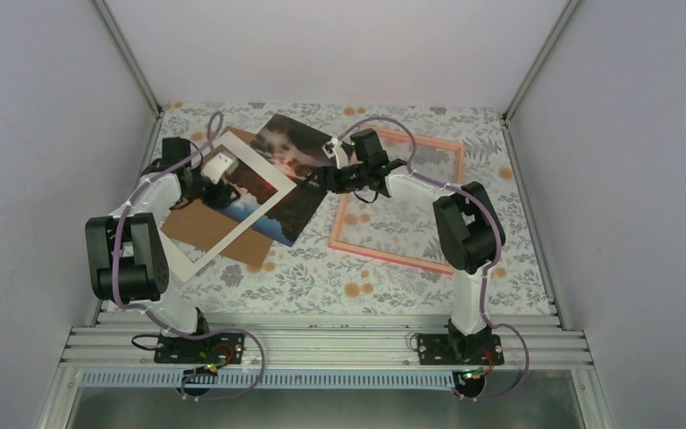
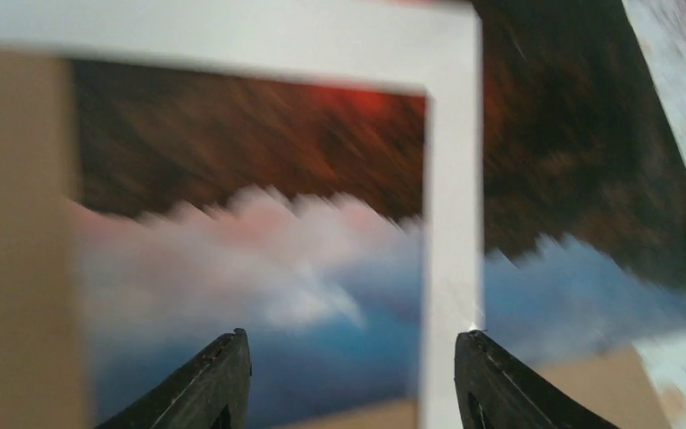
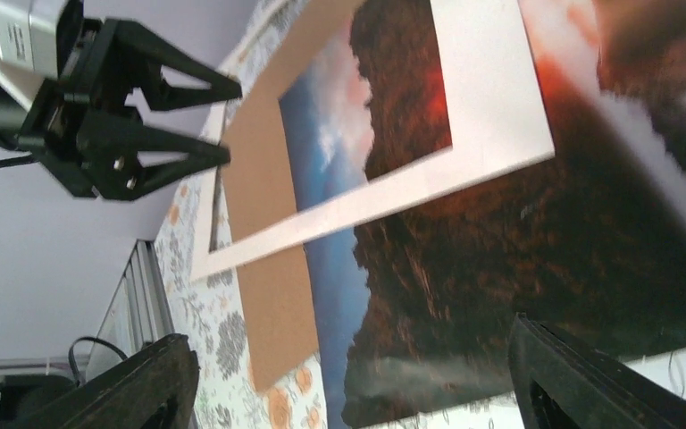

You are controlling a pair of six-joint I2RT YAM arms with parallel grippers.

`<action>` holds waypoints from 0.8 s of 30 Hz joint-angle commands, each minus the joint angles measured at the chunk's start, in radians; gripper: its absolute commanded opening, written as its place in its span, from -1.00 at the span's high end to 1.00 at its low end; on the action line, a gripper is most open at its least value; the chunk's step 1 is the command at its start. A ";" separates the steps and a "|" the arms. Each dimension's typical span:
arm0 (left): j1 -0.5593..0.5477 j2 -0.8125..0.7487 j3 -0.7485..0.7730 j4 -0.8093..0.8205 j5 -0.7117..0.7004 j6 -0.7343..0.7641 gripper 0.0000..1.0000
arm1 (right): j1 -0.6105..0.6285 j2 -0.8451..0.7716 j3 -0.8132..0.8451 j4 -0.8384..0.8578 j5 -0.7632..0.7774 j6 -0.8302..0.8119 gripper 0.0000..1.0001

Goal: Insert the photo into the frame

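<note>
Floral tabletop (image 1: 322, 286) between pale walls: photo (image 1: 290, 174) flat at far middle, outside frame (image 1: 384, 256).

Photo skewed, left part under white mat (image 1: 223, 241), brown board (image 1: 205, 228) beneath both; right corner close beside pink frame's left rail. Frame flat on right, bare tabletop near and right of it. Left gripper (image 2: 353, 344) low over mat's window, jaws partly apart, empty. Right gripper (image 3: 348, 335) above photo's right end, jaws spread wide, gripping nothing.
</note>
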State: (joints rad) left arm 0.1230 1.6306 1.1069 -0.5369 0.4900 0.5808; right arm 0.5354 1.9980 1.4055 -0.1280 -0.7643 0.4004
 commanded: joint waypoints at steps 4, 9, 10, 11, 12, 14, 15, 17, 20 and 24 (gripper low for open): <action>0.004 -0.073 -0.179 -0.215 -0.075 0.141 -0.18 | 0.043 -0.050 -0.088 0.027 -0.025 -0.023 -0.69; 0.040 -0.135 -0.225 -0.300 -0.183 0.256 -0.19 | 0.070 -0.068 -0.129 0.046 -0.029 -0.030 -0.66; 0.048 -0.146 -0.232 -0.317 -0.207 0.278 -0.20 | 0.078 -0.070 -0.138 0.050 -0.030 -0.029 -0.66; 0.056 -0.154 -0.238 -0.332 -0.228 0.297 -0.21 | 0.083 -0.072 -0.144 0.056 -0.031 -0.031 -0.66; 0.060 -0.163 -0.247 -0.342 -0.251 0.311 -0.23 | 0.087 -0.073 -0.152 0.062 -0.034 -0.028 -0.65; 0.061 -0.167 -0.263 -0.346 -0.287 0.323 -0.24 | 0.098 -0.073 -0.165 0.078 -0.037 -0.024 -0.65; 0.061 -0.166 -0.269 -0.347 -0.294 0.325 -0.24 | 0.103 -0.073 -0.172 0.083 -0.039 -0.019 -0.65; 0.060 -0.158 -0.280 -0.345 -0.297 0.318 -0.24 | 0.111 -0.078 -0.185 0.096 -0.043 -0.009 -0.65; 0.060 -0.138 -0.303 -0.336 -0.316 0.294 -0.24 | 0.124 -0.088 -0.215 0.132 -0.045 0.024 -0.65; 0.057 -0.133 -0.351 -0.304 -0.362 0.273 -0.24 | 0.154 -0.084 -0.241 0.171 -0.045 0.080 -0.65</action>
State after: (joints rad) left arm 0.1814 1.4910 0.7990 -0.8532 0.1883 0.8585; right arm 0.6601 1.9457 1.1904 -0.0338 -0.7864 0.4225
